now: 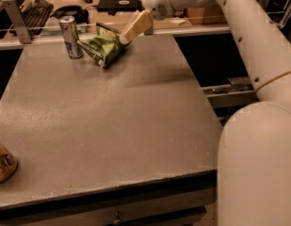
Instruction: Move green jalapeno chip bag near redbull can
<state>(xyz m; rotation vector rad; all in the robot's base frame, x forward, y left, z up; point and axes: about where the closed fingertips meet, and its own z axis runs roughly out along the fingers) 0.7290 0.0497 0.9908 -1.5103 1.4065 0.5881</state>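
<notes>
On the surface (112,126), toward 11 o'clock near the far edge, stands the redbull can (70,36). The green jalapeno chip bag (103,48) lies just beside it at the can's 3 o'clock; whether they touch is unclear. The tool (127,35) is at the bag's 2 o'clock, raised clear of it. A second can (1,161) is at 8 o'clock on the left edge, well apart. A keyboard (34,11) lies behind the surface at 11 o'clock.

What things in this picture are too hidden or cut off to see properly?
All in the camera view:
1. The tan can, bottom left: cut off by the picture's left edge, so its writing is unreadable.
2. The bag: its top right corner is covered by the end effector, which is raised clear of it at the far side of the table.
3. The Redbull can: label too small to read.
</notes>
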